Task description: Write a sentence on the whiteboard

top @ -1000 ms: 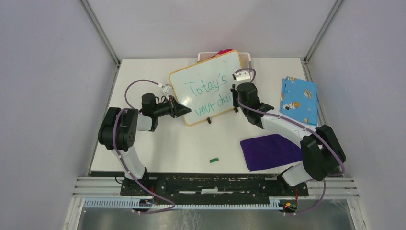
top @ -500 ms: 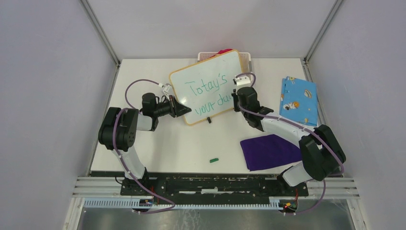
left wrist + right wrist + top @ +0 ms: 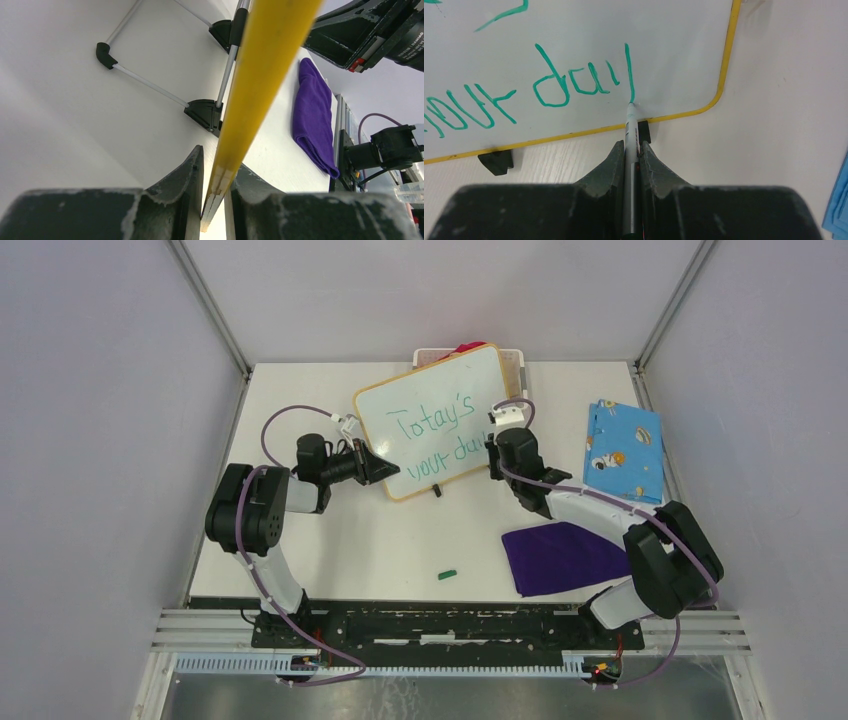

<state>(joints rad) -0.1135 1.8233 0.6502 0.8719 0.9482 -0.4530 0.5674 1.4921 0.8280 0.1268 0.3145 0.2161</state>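
White table top (image 3: pixel 400 540) carries at its far middle the small rectangular whiteboard with rounded corners and thin orange frame (image 3: pixel 450 375). It is propped on black feet just before a white plastic basket (image 3: pixel 428 358) and bears the green handwritten sentence (image 3: pixel 432 430) in two lines. Right of it lies a blue patterned cloth (image 3: pixel 622 448), a folded purple cloth (image 3: pixel 560 555) sits beside the right arm, and a small green cap (image 3: pixel 447 574) lies alone near the front. The left gripper (image 3: pixel 375 468) pinches the board's near-left frame edge, while the right gripper (image 3: pixel 631 146), covering the last letters from above, clamps a slim silver marker (image 3: pixel 630 127) whose tip touches the final stroke.
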